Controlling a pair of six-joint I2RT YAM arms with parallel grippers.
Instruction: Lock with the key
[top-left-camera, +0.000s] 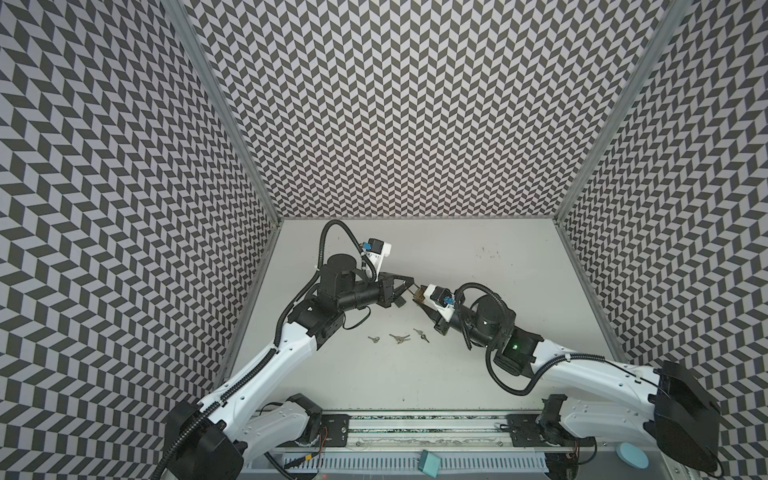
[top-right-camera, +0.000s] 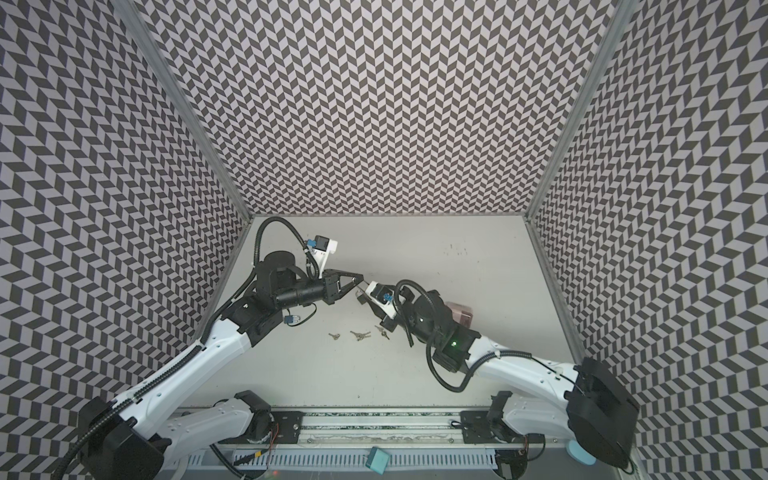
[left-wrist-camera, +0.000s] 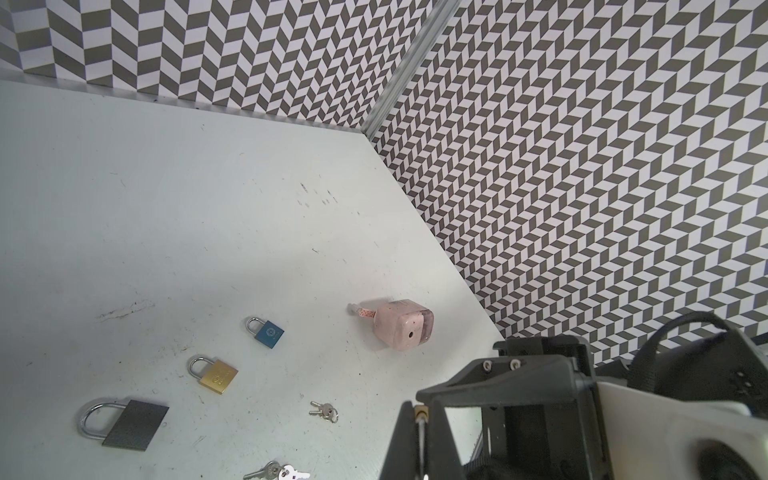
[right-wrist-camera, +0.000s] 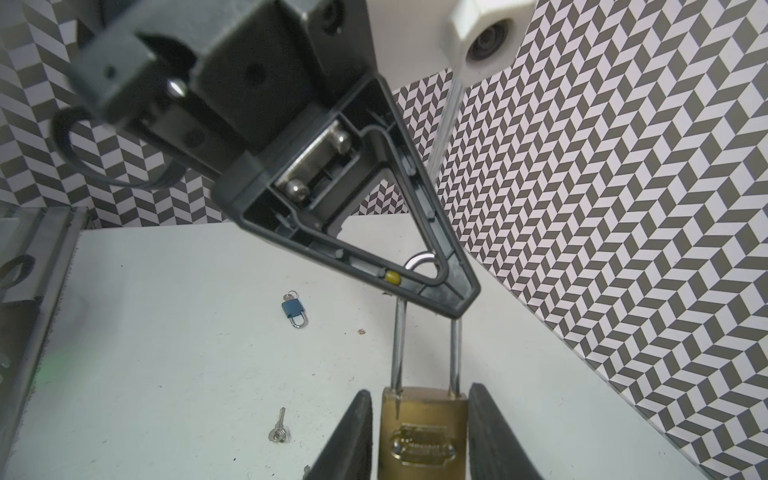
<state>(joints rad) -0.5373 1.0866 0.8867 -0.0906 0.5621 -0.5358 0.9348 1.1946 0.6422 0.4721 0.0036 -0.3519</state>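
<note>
Left end effector (right-wrist-camera: 455, 303) is pinching padlock (right-wrist-camera: 424, 432) shackle | right end effector (right-wrist-camera: 420, 392) spread, straddling body | likely heavy, slick brass; grip flat sides

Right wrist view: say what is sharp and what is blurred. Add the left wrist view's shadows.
Right wrist view: brass padlock fairly sharp, housing of the left end effector nearest the lens blurred. Left wrist view: soft, diffuse shadow on the table.

Padlocks, five: grey lock (left-wrist-camera: 135, 424), small brass lock (left-wrist-camera: 218, 377), long brass lock (right-wrist-camera: 424, 432), bare blue lock (left-wrist-camera: 269, 332), keyed blue lock (right-wrist-camera: 293, 309). Key bunches (top-left-camera: 399, 337), three. Pink box (left-wrist-camera: 405, 328), one.
</note>
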